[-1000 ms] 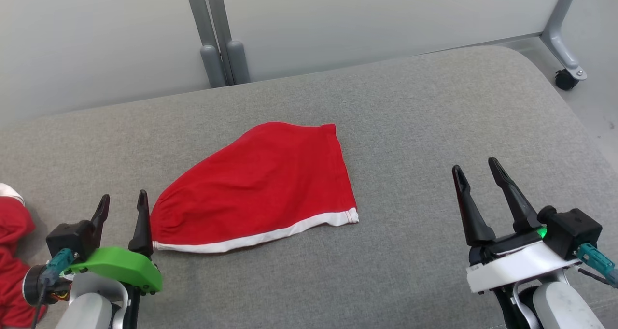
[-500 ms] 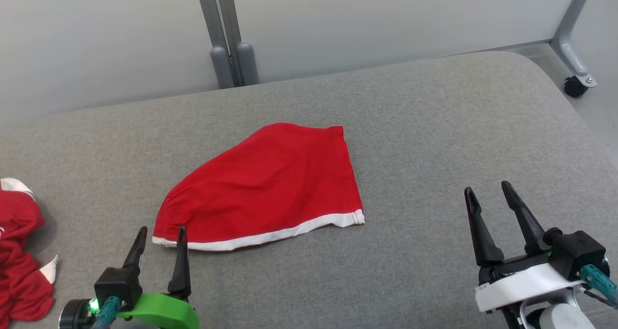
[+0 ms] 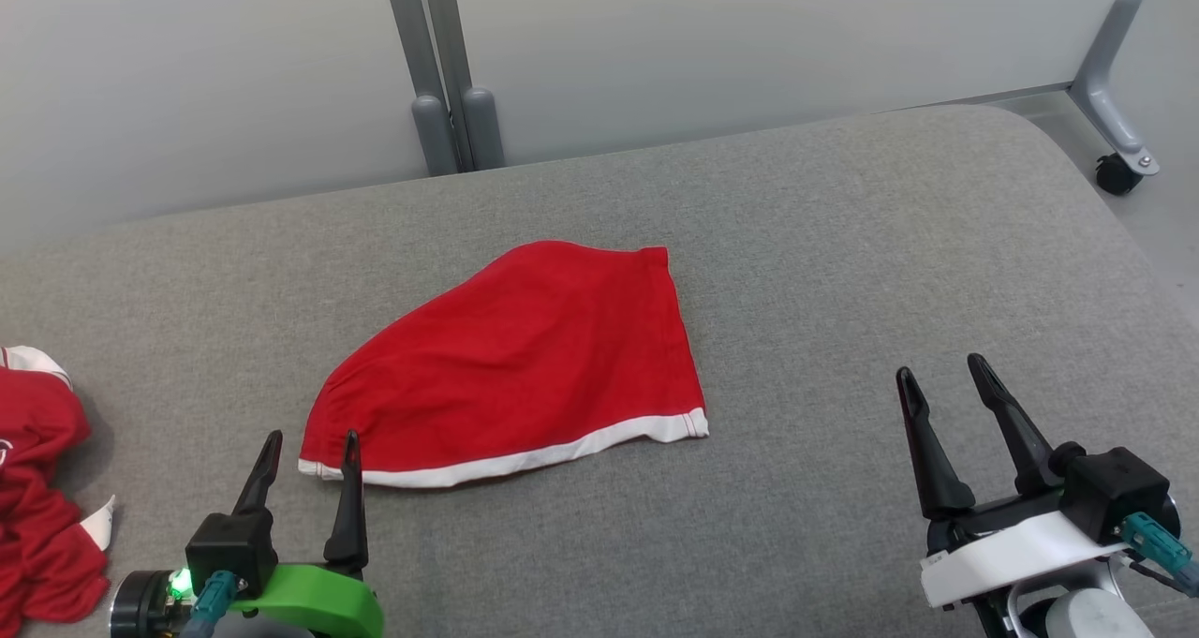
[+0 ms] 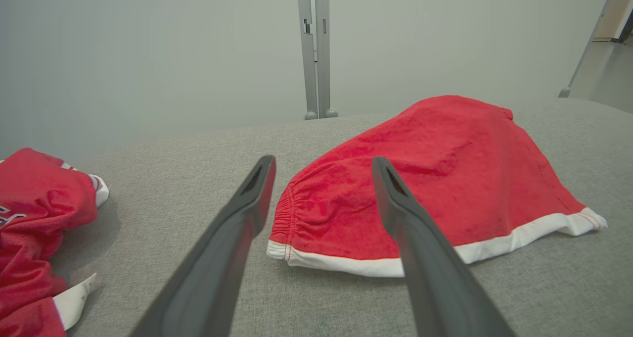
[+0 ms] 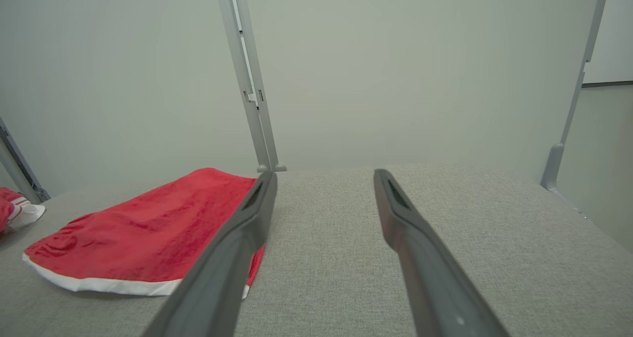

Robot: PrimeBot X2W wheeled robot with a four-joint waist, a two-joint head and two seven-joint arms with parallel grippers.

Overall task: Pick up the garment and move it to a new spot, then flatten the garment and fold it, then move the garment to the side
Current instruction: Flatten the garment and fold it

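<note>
The garment (image 3: 515, 357) is red with a white band along its near edge. It lies flat in the middle of the grey cushioned surface (image 3: 843, 273). My left gripper (image 3: 312, 439) is open just in front of the garment's near left corner, fingertips close to the white band and holding nothing. The left wrist view shows the garment (image 4: 435, 173) beyond my left gripper (image 4: 322, 163), its gathered corner between the finger lines. My right gripper (image 3: 939, 371) is open and empty, well right of the garment. In the right wrist view, my right gripper (image 5: 324, 174) points past the garment (image 5: 143, 233).
A second heap of red and white clothing (image 3: 37, 507) sits at the surface's left edge, also seen as crumpled clothing (image 4: 34, 213). Pale partition panels with grey posts (image 3: 450, 123) stand behind. A caster foot (image 3: 1115, 170) is at the far right, where the surface rounds off.
The left gripper has drawn back toward me and shifted right, from beside the garment's left corner to in front of it. The right gripper pulled back slightly. The camera view shifted a little.
</note>
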